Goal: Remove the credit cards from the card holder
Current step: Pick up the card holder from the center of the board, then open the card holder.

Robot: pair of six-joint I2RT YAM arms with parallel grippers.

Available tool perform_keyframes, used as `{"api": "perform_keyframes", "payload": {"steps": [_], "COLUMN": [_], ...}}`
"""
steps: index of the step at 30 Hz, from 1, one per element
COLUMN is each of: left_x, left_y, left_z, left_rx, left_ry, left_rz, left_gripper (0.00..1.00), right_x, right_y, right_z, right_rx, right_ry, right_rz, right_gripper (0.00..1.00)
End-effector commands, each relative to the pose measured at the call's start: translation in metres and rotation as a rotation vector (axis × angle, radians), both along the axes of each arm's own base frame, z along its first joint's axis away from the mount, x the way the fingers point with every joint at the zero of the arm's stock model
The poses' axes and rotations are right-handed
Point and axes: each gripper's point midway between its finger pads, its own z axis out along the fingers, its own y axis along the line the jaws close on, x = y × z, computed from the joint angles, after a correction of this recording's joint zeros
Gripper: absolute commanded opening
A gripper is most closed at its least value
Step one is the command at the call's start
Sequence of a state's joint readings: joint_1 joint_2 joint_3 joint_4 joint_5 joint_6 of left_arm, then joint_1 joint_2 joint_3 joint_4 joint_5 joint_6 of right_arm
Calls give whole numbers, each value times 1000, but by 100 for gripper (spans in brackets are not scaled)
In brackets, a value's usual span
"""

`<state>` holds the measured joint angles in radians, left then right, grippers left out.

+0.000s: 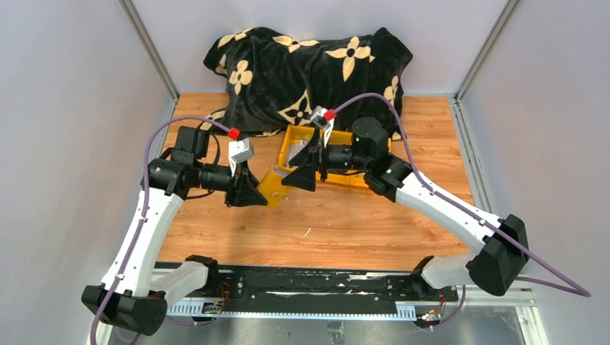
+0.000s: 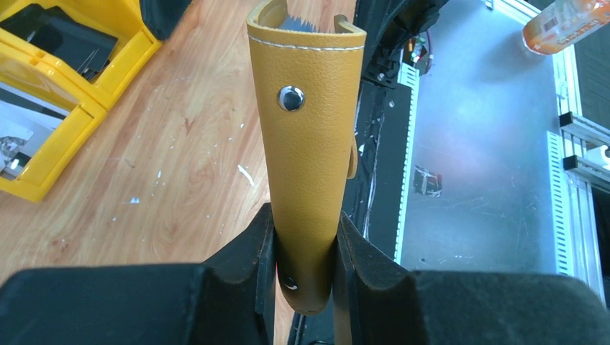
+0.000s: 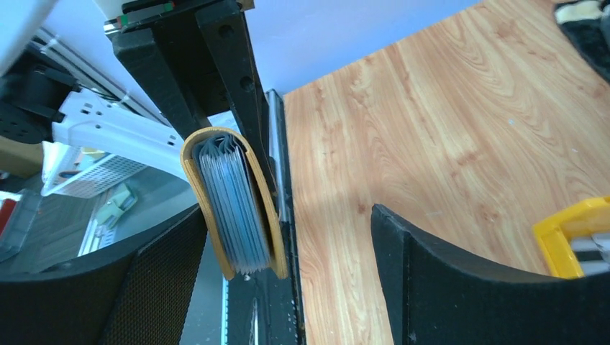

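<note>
The card holder [image 1: 275,184] sits at centre frame above the tabletop [image 1: 324,223], its mustard end clenched in the left pincer [image 2: 306,248]. The right pincer [image 3: 288,237] is released, fingers spread wide around the holder's open mouth. A yellow bin [image 1: 293,141] lies just behind.

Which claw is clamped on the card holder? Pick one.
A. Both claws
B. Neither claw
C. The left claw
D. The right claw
C: the left claw is clamped on the card holder, pinching its yellow cover from both sides, while the right claw stands wide open, not pinching it.
</note>
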<state>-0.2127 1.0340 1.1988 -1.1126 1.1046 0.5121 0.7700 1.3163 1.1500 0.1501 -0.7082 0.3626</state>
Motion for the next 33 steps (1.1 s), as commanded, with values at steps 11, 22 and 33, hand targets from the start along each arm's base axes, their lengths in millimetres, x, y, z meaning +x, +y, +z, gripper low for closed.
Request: {"api": "perform_keyframes", "payload": {"steps": [11, 22, 33], "left_x": [-23, -41, -40], "left_y": [-9, -12, -14], "left_z": [36, 37, 36], "left_rx": [-118, -178, -201], "left_ry": [-8, 91, 140], "left_rz": [-76, -109, -128], "left_gripper": [20, 83, 60], "right_x": [-52, -79, -87], "right_y": [15, 1, 15], "right_z": [26, 42, 62], "right_rx": [178, 174, 211], "right_ry": [61, -1, -9], "right_rz": [349, 505, 580], "right_gripper": [29, 0, 0]}}
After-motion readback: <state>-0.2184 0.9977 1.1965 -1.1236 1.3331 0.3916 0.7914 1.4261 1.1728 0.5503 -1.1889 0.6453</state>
